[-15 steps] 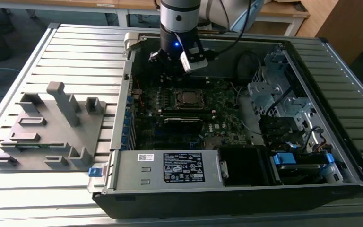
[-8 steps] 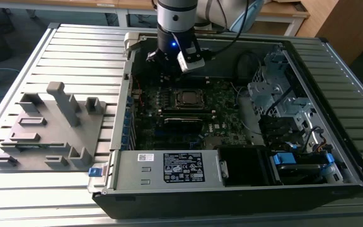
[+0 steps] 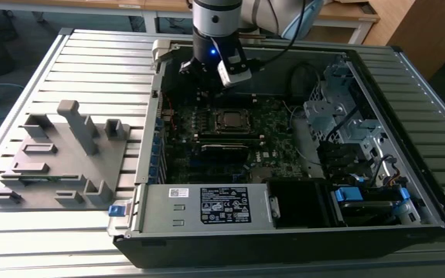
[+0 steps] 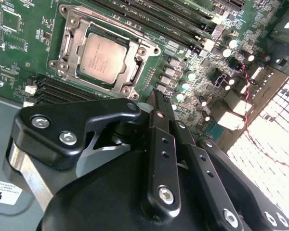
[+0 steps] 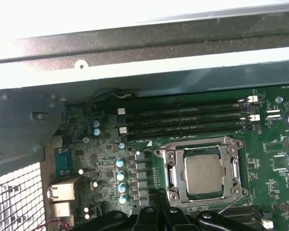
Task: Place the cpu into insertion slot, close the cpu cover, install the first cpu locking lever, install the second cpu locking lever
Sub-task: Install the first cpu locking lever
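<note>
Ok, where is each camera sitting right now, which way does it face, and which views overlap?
Exterior view: off the arm, high up, looking down into the open computer case; the arm hangs over its far side.
Second wrist view: on the arm, looking past the gripper at the motherboard; the gripper's black body is in the foreground.
First wrist view: on the arm, facing the motherboard and the case's inner wall; the gripper pokes in at one edge.
Shared: all three show the cpu, framed by the cpu cover.

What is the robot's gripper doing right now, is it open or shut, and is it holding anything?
Gripper: shut, holding nothing, close to the cpu.
</note>
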